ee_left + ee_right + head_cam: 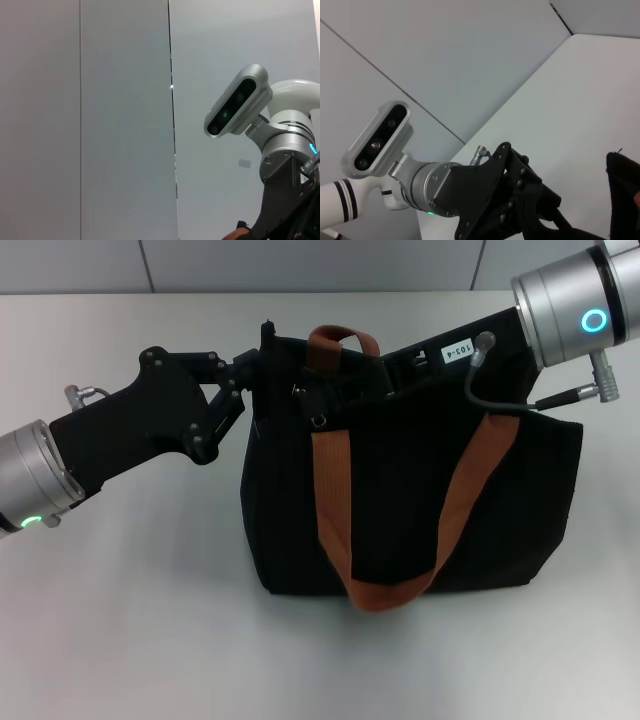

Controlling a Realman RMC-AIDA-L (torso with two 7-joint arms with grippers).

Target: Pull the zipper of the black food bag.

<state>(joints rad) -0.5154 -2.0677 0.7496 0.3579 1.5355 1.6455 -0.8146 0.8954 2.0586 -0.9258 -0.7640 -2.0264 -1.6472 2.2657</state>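
Observation:
The black food bag (420, 500) stands in the middle of the table in the head view, with two orange-brown strap handles (335, 500). A small silver piece, seemingly the zipper (318, 421), shows near its top edge beside the left strap. My left gripper (263, 358) reaches in from the left and is shut on the bag's top left corner. My right gripper (395, 368) comes in from the upper right and lies along the bag's top edge, black against black. The right wrist view shows the left gripper (520, 200) and the bag's corner (622, 200).
The bag stands on a pale grey table (130, 620), with a grey wall behind (300, 260). A grey cable (500, 400) loops from the right wrist over the bag. The left wrist view shows the right arm's wrist camera (237, 107) against the wall.

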